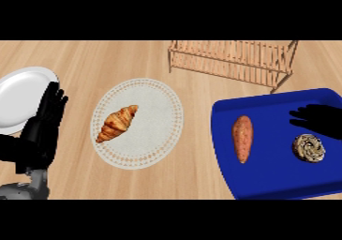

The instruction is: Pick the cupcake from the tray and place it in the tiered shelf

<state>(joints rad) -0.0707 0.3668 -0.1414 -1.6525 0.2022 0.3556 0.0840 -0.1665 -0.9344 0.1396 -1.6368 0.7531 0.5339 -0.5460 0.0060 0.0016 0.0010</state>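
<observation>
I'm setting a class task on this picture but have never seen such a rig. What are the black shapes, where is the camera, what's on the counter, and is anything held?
The picture is taken from the robot's head, looking steeply down at a wooden counter. The black shapes are its two hands. The left hand rests open at the left edge, fingers up, by a plain white round plate. The right hand is open over a blue rectangular tray, near a brown-and-cream swirled cupcake; an orange sweet potato lies beside it. A golden croissant lies on a pale round placemat with a dotted rim. A slatted wooden tiered shelf stands behind. Nothing is held.
</observation>
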